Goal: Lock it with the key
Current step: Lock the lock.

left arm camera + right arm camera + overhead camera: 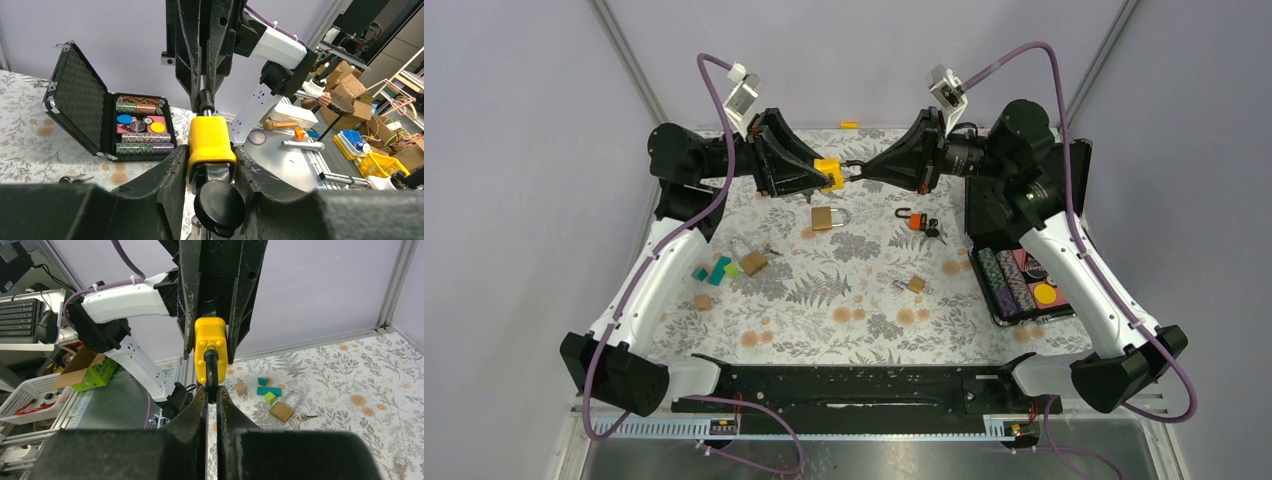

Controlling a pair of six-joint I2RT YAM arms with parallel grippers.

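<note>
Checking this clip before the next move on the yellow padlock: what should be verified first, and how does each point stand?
1. Left gripper clamped on the yellow padlock: ok.
2. Right gripper shut on the shackle: ok.
3. Padlock held clear above the table: ok.
4. Key seated in the padlock: cannot tell; only a black knob shows at its base.
5. Shackle pushed fully home: cannot tell.
6. Brass padlock on the table, apart from both grippers: ok.
</note>
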